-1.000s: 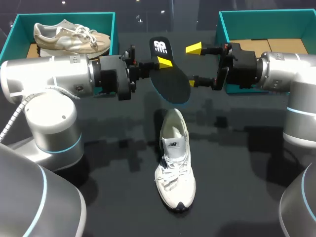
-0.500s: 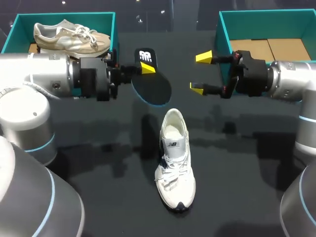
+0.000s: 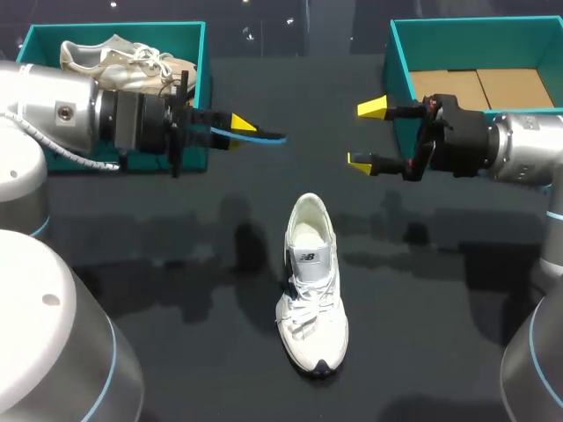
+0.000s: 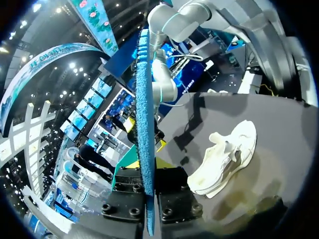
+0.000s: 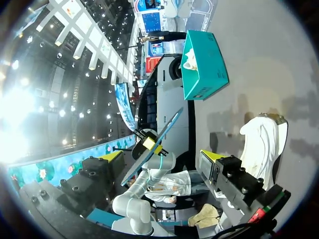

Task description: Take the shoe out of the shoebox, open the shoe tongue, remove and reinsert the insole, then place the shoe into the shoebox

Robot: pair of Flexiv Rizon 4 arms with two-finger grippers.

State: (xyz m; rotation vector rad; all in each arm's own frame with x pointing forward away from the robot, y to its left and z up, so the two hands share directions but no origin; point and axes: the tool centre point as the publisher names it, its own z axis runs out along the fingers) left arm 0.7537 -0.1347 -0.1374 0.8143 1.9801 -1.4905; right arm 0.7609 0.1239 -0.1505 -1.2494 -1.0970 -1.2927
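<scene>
A white sneaker (image 3: 310, 281) lies on the dark table, toe toward the near edge, tongue pulled up. My left gripper (image 3: 236, 128) hovers up left of it, shut on a dark insole (image 3: 262, 137) with a blue edge, held edge-on. The left wrist view shows the insole (image 4: 144, 114) standing upright between the gripper's fingers (image 4: 172, 206), with the sneaker (image 4: 224, 159) off to one side. My right gripper (image 3: 367, 134) is open and holds nothing, in front of the right shoebox (image 3: 400, 53). In the right wrist view the insole (image 5: 154, 144) is ahead of my right gripper (image 5: 162, 157), the sneaker (image 5: 261, 142) beside it.
A teal shoebox (image 3: 201, 53) at the back left holds a beige sneaker (image 3: 123, 57); it also shows in the right wrist view as the left shoebox (image 5: 207, 69). The right shoebox has a bare cardboard floor (image 3: 479, 88). Open dark table surrounds the white sneaker.
My left arm has drawn back to the left with the insole, turning it from flat to edge-on. The right gripper has pulled a little to the right, still open. The sneaker has not moved.
</scene>
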